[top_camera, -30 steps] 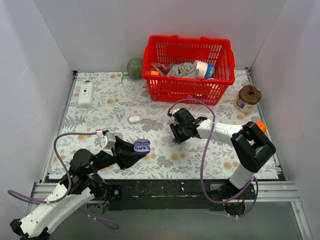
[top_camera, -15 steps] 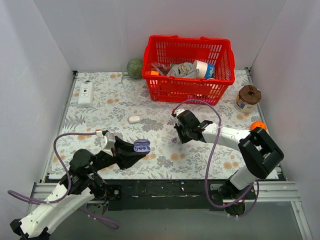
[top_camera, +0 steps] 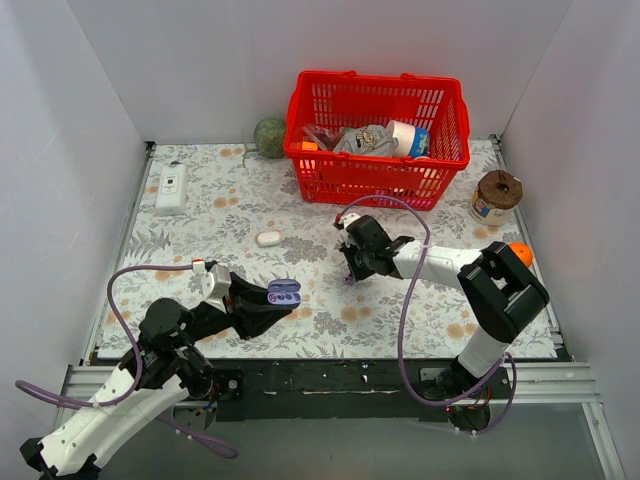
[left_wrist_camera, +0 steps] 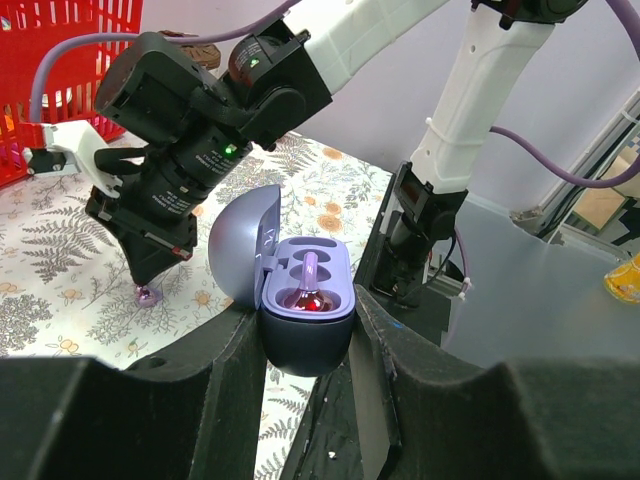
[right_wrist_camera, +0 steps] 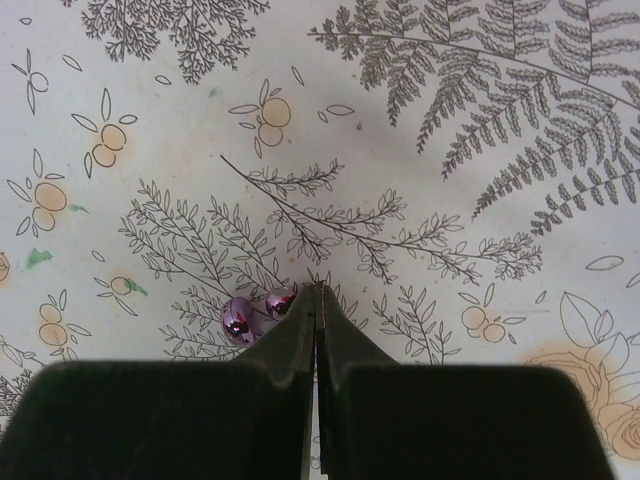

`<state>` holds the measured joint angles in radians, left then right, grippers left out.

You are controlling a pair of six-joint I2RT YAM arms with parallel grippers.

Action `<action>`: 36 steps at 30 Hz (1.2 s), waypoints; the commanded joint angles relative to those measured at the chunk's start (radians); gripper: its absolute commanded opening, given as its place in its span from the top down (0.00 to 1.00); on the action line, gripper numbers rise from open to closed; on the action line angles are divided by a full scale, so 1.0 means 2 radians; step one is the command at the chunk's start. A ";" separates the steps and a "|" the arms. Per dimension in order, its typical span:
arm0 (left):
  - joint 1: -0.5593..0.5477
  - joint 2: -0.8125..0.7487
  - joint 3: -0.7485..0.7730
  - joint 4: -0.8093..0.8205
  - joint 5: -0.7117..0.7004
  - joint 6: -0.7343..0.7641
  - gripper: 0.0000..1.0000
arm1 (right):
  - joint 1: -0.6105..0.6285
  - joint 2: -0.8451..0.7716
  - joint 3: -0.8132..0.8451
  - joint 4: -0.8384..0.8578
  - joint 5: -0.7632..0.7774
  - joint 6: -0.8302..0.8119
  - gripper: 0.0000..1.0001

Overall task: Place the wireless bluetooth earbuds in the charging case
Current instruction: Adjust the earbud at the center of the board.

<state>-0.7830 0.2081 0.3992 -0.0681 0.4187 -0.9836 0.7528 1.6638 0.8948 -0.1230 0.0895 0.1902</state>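
Observation:
My left gripper (top_camera: 284, 296) is shut on the open lavender charging case (top_camera: 285, 291) and holds it above the cloth. In the left wrist view (left_wrist_camera: 308, 322) the case (left_wrist_camera: 305, 350) sits between the fingers, lid back, with one earbud (left_wrist_camera: 308, 290) seated in a socket. A second glossy purple earbud (right_wrist_camera: 238, 318) lies on the floral cloth, showing two shiny rounded lobes. My right gripper (right_wrist_camera: 317, 292) is shut with nothing between the jaws, and the tips rest on the cloth just right of that earbud. From above the right gripper (top_camera: 350, 273) points down at the earbud (top_camera: 346, 281).
A red basket (top_camera: 440, 150) of items stands at the back. A white oval pebble (top_camera: 268, 238), a white box (top_camera: 172, 187), a green ball (top_camera: 269, 135) and a brown-lidded jar (top_camera: 497, 195) lie around the cloth. The right arm (left_wrist_camera: 200, 150) is close to the left gripper.
The right gripper swung slightly right, then back left, and its shut tips now sit beside the earbud on the cloth. The left arm and case have not moved.

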 commanded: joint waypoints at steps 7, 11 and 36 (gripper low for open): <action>-0.001 0.004 0.003 -0.002 0.005 0.009 1.00 | 0.006 0.033 0.028 0.013 -0.081 -0.058 0.99; -0.002 0.007 0.003 -0.002 0.006 0.011 1.00 | 0.013 0.039 0.031 0.017 -0.121 -0.084 0.99; -0.001 0.006 0.003 0.006 0.008 0.006 1.00 | 0.019 -0.016 0.039 -0.027 -0.041 -0.053 0.60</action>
<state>-0.7830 0.2146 0.3992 -0.0746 0.4274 -0.9726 0.7921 1.5970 0.9718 -0.1394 0.0082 0.0998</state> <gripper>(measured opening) 0.329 0.407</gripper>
